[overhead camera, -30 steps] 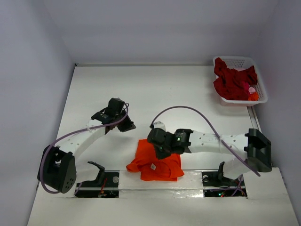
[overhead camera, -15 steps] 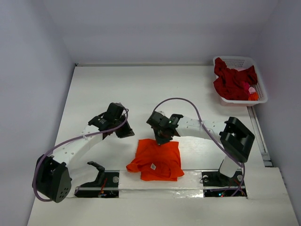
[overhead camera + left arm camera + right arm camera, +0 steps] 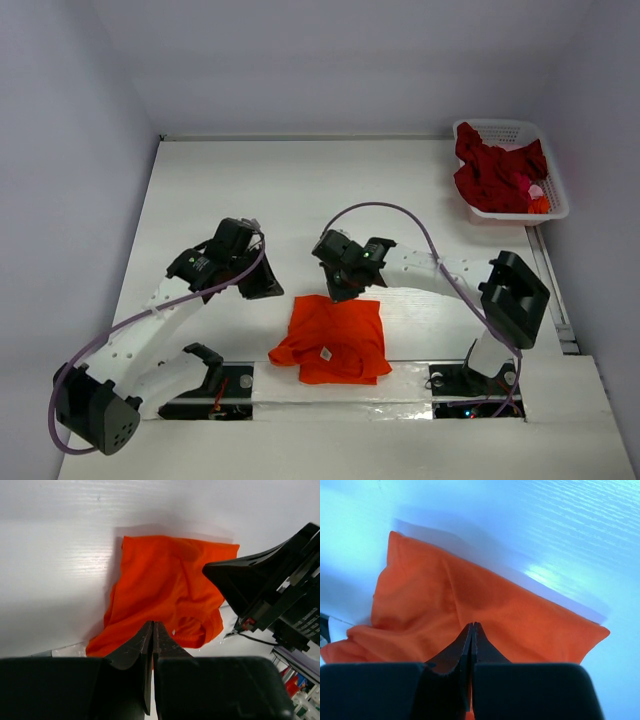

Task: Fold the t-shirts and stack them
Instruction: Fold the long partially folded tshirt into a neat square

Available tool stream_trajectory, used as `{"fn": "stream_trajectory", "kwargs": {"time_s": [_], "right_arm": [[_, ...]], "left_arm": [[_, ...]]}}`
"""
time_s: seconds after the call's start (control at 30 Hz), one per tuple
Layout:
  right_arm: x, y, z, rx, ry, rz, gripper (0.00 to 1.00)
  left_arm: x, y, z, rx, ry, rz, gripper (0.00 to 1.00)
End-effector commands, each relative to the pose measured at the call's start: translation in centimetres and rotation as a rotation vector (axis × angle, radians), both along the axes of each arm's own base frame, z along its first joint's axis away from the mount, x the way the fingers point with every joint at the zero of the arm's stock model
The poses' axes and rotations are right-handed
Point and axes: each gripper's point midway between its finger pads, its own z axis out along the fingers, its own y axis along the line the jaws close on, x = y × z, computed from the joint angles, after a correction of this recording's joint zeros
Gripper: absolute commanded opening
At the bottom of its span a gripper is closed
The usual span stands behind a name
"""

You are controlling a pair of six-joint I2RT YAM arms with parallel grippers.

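The orange t-shirt [image 3: 335, 335] lies roughly folded on the desk [image 3: 300, 190], right fingers [image 3: 460, 655] and left fingers [image 3: 140, 647] pressed together empty, so folding the orange t-shirt further seems next.

White latticed plastic basket [image 3: 505, 126] at far right corner, white table [image 3: 300, 190], pale grey walls [image 3: 350, 60]

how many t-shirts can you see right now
2. The orange t-shirt lies on the table near the arms' bases. The dark red t-shirt is heaped in the white basket at the far right. Small pink and orange bits beside it hint more may be hidden.
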Motion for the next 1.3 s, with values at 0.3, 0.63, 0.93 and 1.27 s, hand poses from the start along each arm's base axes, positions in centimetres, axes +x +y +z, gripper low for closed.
{"fn": "stream_trajectory", "kwargs": {"time_s": [0.3,0.63,0.93,1.27], "right_arm": [[-1.8,-0.4,1.4,0.053,0.038,0.031,0.00],[-2.9,-0.4,0.4,0.069,0.086,0.045,0.00],[-3.5,0.0,-1.4,0.070,0.133,0.056,0.00],[-3.7,0.6,-2.1,0.074,0.158,0.074,0.00]], "left_arm": [[-4.1,-0.6,-0.4,-0.073,0.102,-0.131,0.00],[-7.5,-0.1,-2.1,-0.072,0.198,-0.232,0.00],[-7.7,-1.4,-2.9,-0.072,0.229,-0.256,0.00],[-7.9,-3.3,-5.3,0.000,0.276,-0.288,0.00]]}}
